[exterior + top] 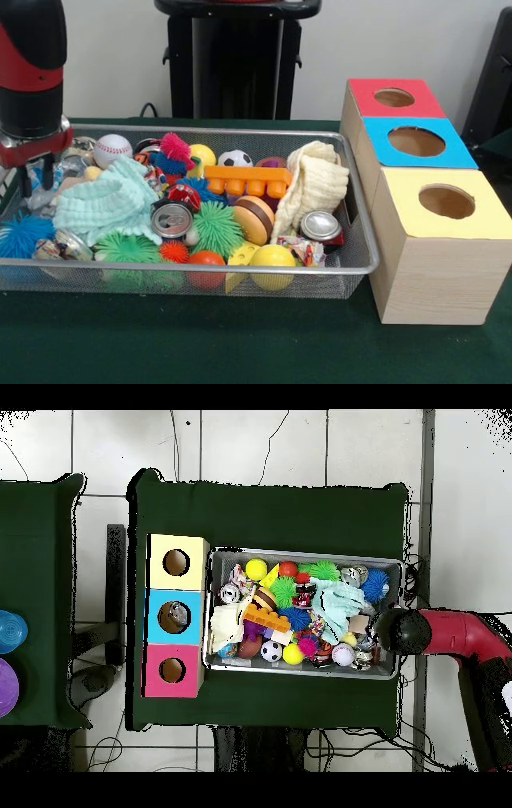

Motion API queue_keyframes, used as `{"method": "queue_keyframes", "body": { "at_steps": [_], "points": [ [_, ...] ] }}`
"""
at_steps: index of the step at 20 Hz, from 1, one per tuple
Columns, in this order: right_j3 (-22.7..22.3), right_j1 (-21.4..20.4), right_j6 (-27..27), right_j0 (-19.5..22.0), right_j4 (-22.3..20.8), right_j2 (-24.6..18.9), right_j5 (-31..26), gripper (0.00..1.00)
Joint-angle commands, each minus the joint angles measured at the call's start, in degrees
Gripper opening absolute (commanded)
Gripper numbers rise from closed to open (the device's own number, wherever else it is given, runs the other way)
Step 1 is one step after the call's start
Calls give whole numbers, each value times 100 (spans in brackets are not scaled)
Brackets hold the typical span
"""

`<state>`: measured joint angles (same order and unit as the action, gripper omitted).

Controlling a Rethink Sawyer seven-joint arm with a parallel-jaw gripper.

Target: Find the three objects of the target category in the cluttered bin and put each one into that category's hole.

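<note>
From the front view I have the gripper (36, 172) low over the left end of the bin (364, 240), down among crinkly clear packets (48, 196) heaped there; I judge it is placed there to pick one, but I cannot tell how the jaws stand. Another packet (60, 246) lies at the bin's front left corner beside a blue spiky ball (20, 234), and a third (308, 251) sits near the front right under a can (322, 226). The mint cloth (108, 202) and cream cloth (316, 188) drape over toys, likely hiding more. At the table's right edge stand the red (396, 98), blue (416, 142) and yellow (444, 202) boxes, holes up. I can read no writing.
</note>
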<state>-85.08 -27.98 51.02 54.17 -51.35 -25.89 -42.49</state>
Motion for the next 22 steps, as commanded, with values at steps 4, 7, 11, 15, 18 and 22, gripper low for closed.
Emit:
{"method": "queue_keyframes", "body": {
  "at_steps": [4, 7, 11, 15, 18, 22],
  "points": [
    [115, 439, -1310, -223, -865, 505, -587, 0],
    [-104, 154, -1261, -295, -827, 570, -602, 0],
    [-546, -487, -1266, -393, -557, 611, -746, 0],
    [-1032, -1175, -1221, -518, -109, 547, -1020, 0],
    [-1205, -1541, -953, -720, 41, 592, -1212, 0],
    [-1316, -1768, -747, -911, 189, 524, -1306, 0]
  ]
}}
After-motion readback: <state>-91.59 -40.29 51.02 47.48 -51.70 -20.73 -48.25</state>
